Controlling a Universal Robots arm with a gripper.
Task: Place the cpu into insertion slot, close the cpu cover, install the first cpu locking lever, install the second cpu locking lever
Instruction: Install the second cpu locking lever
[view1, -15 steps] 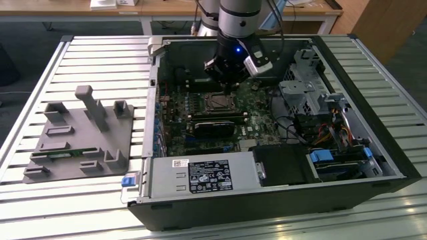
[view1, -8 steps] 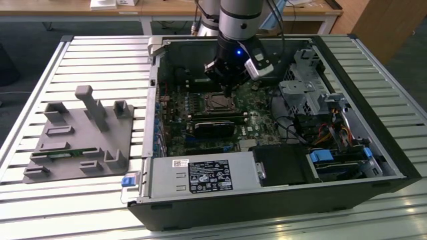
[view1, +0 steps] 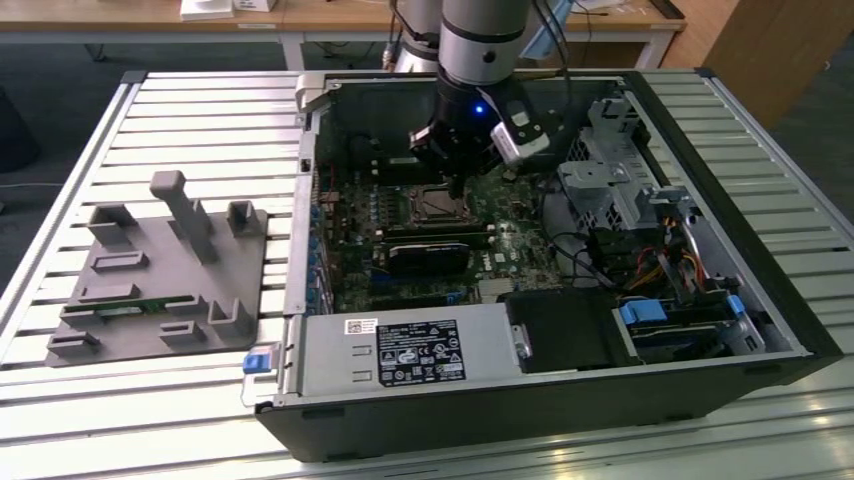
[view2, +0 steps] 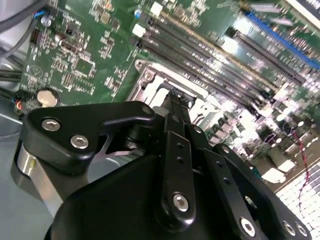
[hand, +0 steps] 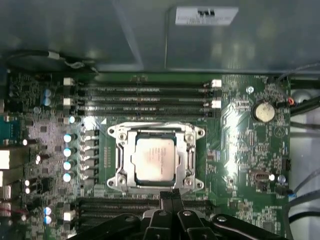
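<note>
cpu (hand: 155, 158), pale square chip, framed by silvery cpu cover (hand: 155, 134)

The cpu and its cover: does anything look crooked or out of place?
Nothing stands out. The cpu lies flat and square in the insertion slot, with the cpu cover framing it evenly. The pincer sits at the socket's edge.

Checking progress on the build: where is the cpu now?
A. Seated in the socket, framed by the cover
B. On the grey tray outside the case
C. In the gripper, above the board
A: in the first wrist view the cpu lies in the socket, inside the cover.
</note>
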